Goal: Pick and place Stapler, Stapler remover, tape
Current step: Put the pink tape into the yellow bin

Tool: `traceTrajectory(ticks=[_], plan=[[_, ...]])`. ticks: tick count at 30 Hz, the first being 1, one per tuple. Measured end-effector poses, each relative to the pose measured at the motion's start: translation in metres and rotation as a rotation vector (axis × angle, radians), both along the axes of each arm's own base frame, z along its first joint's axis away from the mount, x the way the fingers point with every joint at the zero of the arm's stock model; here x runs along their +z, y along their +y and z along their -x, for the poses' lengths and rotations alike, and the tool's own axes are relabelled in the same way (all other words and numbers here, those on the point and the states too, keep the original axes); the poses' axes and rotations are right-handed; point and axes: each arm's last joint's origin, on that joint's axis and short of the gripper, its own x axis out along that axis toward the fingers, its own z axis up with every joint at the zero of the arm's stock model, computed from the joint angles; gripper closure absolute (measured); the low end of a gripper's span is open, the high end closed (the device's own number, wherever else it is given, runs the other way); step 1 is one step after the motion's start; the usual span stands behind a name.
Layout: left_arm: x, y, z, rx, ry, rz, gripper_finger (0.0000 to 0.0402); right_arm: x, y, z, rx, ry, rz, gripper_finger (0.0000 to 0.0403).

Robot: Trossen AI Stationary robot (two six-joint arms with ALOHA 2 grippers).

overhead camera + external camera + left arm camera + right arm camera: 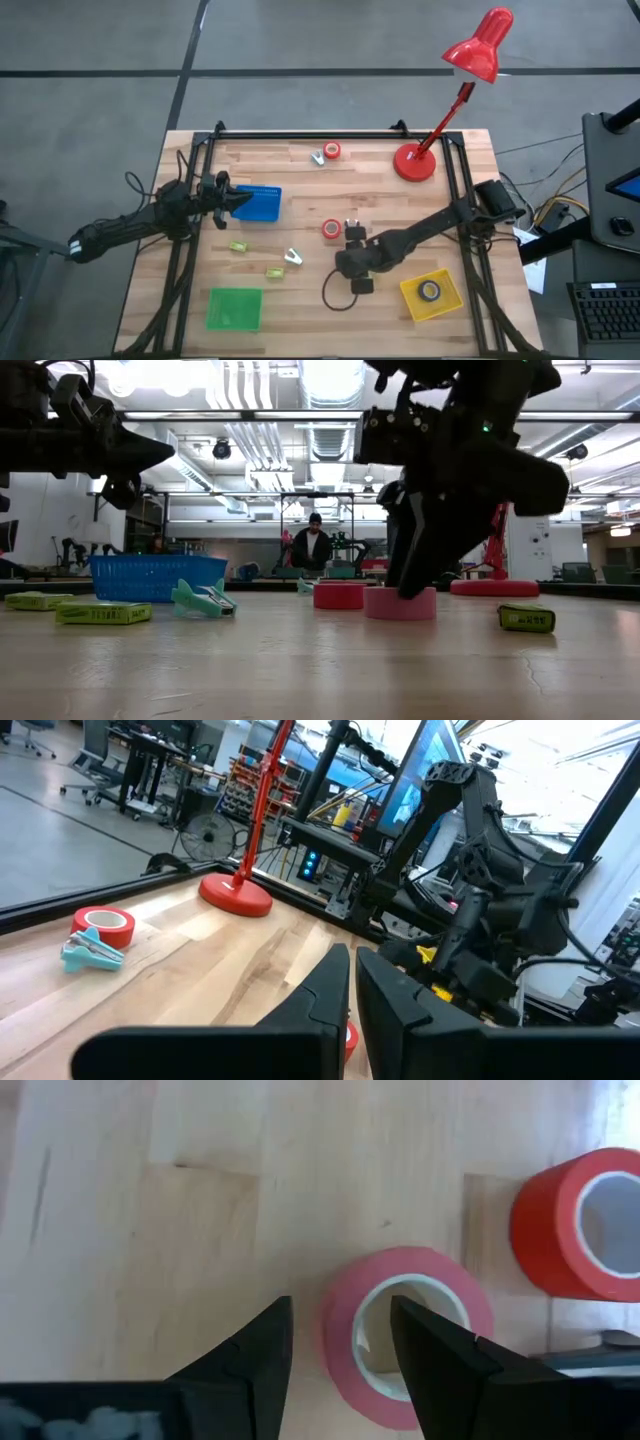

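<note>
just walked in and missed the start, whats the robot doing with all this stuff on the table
The right end effector is down at the table over a pink-red tape roll, fingers open, one inside the roll's hole and one outside its wall, not yet closed on it. A second red tape roll sits just beside it. The left end effector hangs closed over the blue basket, holding nothing. Another tape roll already lies in the yellow tray, while the green tray holds nothing visible.

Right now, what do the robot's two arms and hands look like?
Both arms are dark, nearly black, jointed, with black cables along them. The left hand tapers to two slim, wedge-shaped black fingers. The right hand has the same matte black, angular fingers. A small white label shows near the base of the left arm.
</note>
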Motion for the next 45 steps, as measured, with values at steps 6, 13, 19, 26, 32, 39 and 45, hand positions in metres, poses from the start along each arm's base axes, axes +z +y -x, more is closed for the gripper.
traceTrajectory(ticks=[6, 13, 19, 26, 32, 39, 45], plan=[[0.000, 0.000, 0.000, 0.000, 0.000, 0.000, 0.0376, 0.000, -0.001, 0.001, -0.018, 0.018, -0.001, 0.0257], [0.000, 0.000, 0.000, 0.000, 0.000, 0.000, 0.0376, 0.002, -0.001, 0.003, -0.019, 0.021, -0.002, 0.0298], [0.000, 0.000, 0.000, 0.000, 0.000, 0.000, 0.0376, 0.001, -0.001, 0.004, -0.042, 0.028, -0.018, 0.0324], [0.000, 0.000, 0.000, 0.000, 0.000, 0.000, 0.0376, 0.000, -0.003, 0.004, -0.044, 0.028, -0.017, 0.0341], [0.000, 0.000, 0.000, 0.000, 0.000, 0.000, 0.0376, 0.000, -0.005, 0.003, -0.055, 0.029, -0.021, 0.0360], [0.000, 0.000, 0.000, 0.000, 0.000, 0.000, 0.0376, 0.011, -0.004, 0.004, -0.054, 0.107, -0.009, 0.0372], [0.000, 0.000, 0.000, 0.000, 0.000, 0.000, 0.0376, 0.037, 0.003, 0.016, -0.101, 0.181, -0.023, 0.0373]])
